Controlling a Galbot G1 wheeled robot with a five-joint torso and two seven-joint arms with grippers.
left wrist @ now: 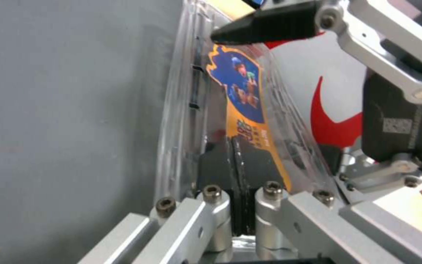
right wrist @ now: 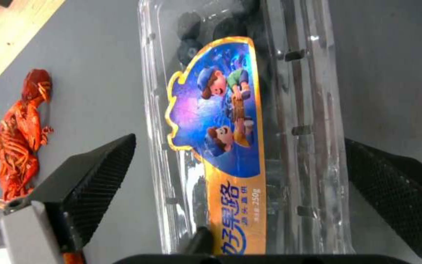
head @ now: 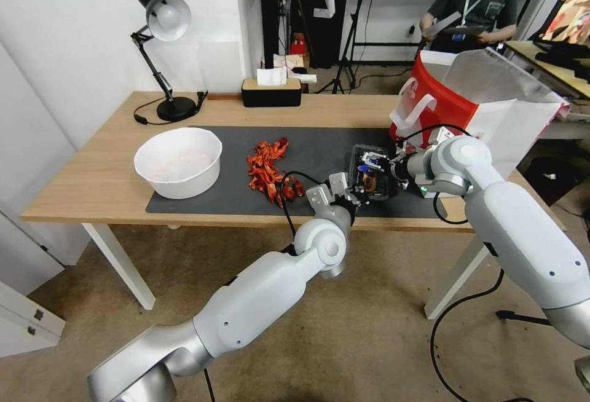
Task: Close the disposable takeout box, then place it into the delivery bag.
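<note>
Your head camera looks forward and down from above the near edge of the light wooden table (head: 80, 193), taking in the whole dark grey rectangular mat (head: 319, 150) and both arms. Your left wrist camera sits very close, looking along its closed black fingers (left wrist: 221, 165) at the clear plastic hinged takeout box (left wrist: 181, 110). Your right wrist camera hovers just above that same box (right wrist: 308, 110), facing down onto mat (right wrist: 99, 73). All three views share the box (head: 370, 171).
</note>
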